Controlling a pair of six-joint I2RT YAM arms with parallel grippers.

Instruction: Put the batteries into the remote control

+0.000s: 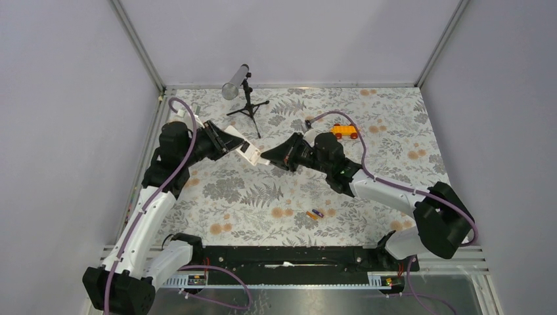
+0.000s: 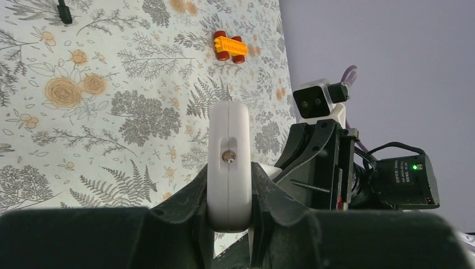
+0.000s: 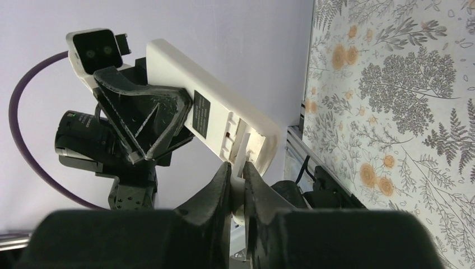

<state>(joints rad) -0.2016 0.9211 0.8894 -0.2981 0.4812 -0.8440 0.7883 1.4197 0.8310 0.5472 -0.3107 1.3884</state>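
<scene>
- Top external view: my left claw [image 1: 238, 146] clamps the remote control [image 1: 248, 152] aloft a little left of the table's middle. If my right arm's pull twists it, it could slip in that grip.
- My right claw [image 3: 240, 180] is pinched narrow on what seems to be the cover flap [image 3: 242, 159] at the remote's end. Tugging askew could snap or drop it.
- The batteries [image 1: 315, 214] lie by the near edge, right of middle. A bump could roll them.
- Both arms reach inward, claws nose to nose.

Pale lilac walls [image 1: 59, 98] enclose a table [image 1: 394, 131] under grey-and-orange floral cloth [image 1: 249, 200]; light is even, soft.
</scene>
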